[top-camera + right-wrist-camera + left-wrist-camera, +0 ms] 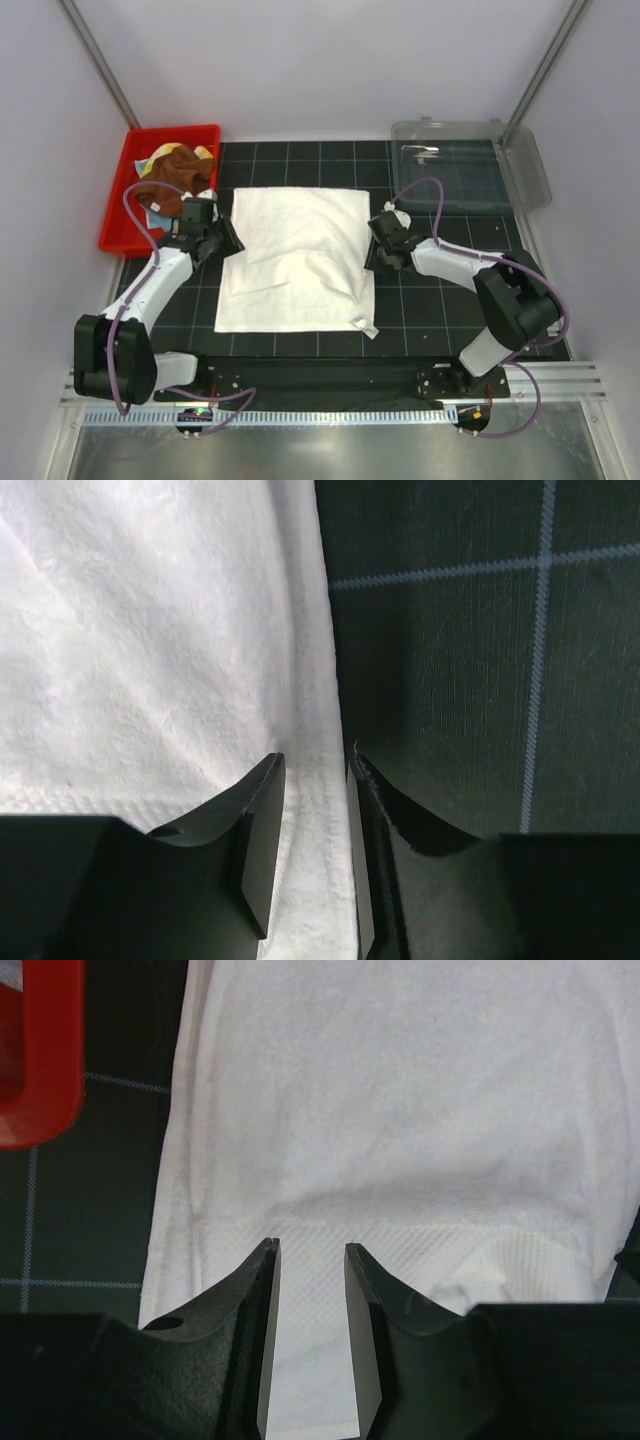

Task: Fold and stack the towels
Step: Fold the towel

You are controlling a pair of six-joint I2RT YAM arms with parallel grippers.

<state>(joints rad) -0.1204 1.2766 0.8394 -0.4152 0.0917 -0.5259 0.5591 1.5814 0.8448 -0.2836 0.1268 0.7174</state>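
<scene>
A large white towel (295, 255) lies spread out on the black grid mat (430, 300), with a raised crease toward its right side. My left gripper (222, 238) sits at the towel's left edge. In the left wrist view the left gripper (310, 1248) is open, its jaws apart above the white towel (400, 1110) and holding nothing. My right gripper (375, 245) sits at the towel's right edge. Seen from the right wrist, this gripper (315, 760) is also open, straddling the hem of the white towel (150, 630). A rust-brown towel (175, 185) and a yellow towel (165, 152) lie crumpled in the red bin (115, 215).
The red bin (40, 1060) stands at the back left, close to my left gripper. A clear plastic box (465, 165) with an open top stands at the back right. White walls close in the left, right and far sides.
</scene>
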